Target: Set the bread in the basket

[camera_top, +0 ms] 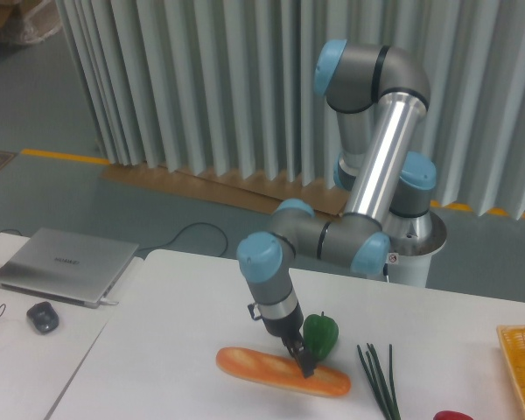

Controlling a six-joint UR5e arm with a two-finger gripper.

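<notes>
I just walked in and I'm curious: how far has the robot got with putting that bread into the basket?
Early on. Done: the gripper has come near the bread and is now rising above it. In hand: nothing held yet; I cannot tell whether the gripper has closed, and the loaf looks to be resting on the table. Left: taking hold of it, lifting it and carrying it to the basket at the far right edge.

Pale grey vertical curtain [201, 79] spans the back. Grey floor [35, 105] with yellow line [61, 157]; brown cardboard [236, 188] lies along the curtain's foot. White desk [166, 350] at front; black cable [188, 232] behind it.
</notes>
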